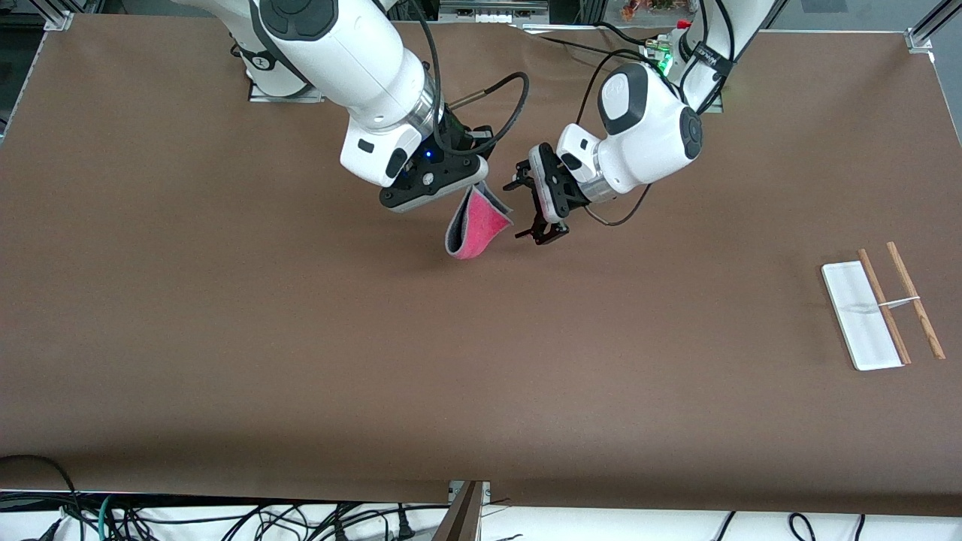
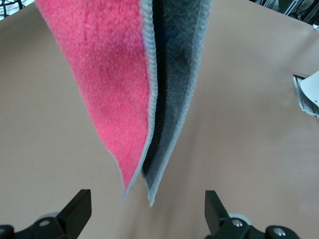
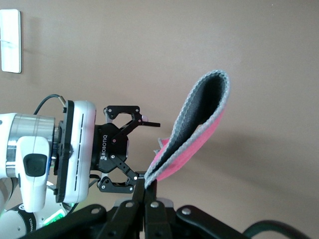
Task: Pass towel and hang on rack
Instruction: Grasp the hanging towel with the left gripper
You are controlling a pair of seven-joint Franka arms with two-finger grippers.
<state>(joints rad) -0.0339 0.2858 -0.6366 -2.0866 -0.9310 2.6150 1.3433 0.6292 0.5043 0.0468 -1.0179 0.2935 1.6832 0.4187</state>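
The pink towel (image 1: 476, 228) with grey trim hangs folded in a loop over the middle of the table. My right gripper (image 1: 472, 188) is shut on its upper edges. In the right wrist view the fingers (image 3: 151, 181) pinch the towel (image 3: 199, 129), whose grey back faces inward. My left gripper (image 1: 523, 210) is open and level with the towel, on the side toward the left arm's end. In the left wrist view the towel's (image 2: 114, 84) two lowest corners reach between the spread fingertips (image 2: 79, 209) without touching them. The rack (image 1: 864, 323) stands upright near the left arm's end of the table.
The rack's white base and two wooden rods (image 1: 913, 299) sit on the brown table, nearer the front camera than both grippers. Cables (image 1: 571, 45) run along the table edge by the robot bases. The rack base (image 3: 11, 40) also shows in the right wrist view.
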